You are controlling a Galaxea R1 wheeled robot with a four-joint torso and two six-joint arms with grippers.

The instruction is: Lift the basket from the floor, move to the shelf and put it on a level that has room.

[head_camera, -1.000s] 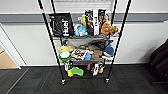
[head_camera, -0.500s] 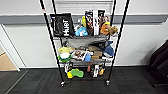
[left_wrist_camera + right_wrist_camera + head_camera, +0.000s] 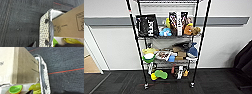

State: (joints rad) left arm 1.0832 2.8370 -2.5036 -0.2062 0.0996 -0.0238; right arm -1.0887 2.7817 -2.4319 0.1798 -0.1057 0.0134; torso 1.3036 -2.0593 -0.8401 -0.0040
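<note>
The shelf (image 3: 134, 37) is a tall black wire rack on small wheels, standing against a white wall straight ahead in the head view. Its top level (image 3: 166, 1) runs along the picture's upper edge, and the lower tiers are crowded with packets and toys. In the left wrist view, one end of the cream woven basket (image 3: 43, 31) shows with its dark handle (image 3: 51, 31) over the dark carpet floor (image 3: 18, 22). The right wrist view has the basket's other end (image 3: 46, 78) and handle (image 3: 42, 75). A brown cardboard box (image 3: 70, 23) lies in the basket.
Green and yellow-green bowls (image 3: 15, 88) sit in the basket beside the box. A black seat-like shape (image 3: 244, 65) stands right of the rack, and tan wood flooring (image 3: 90, 65) lies at the left. Red lines (image 3: 65, 71) cross the carpet.
The whole head picture has shifted a little, so the rack sits slightly lower in it now. The things on the rack have not moved.
</note>
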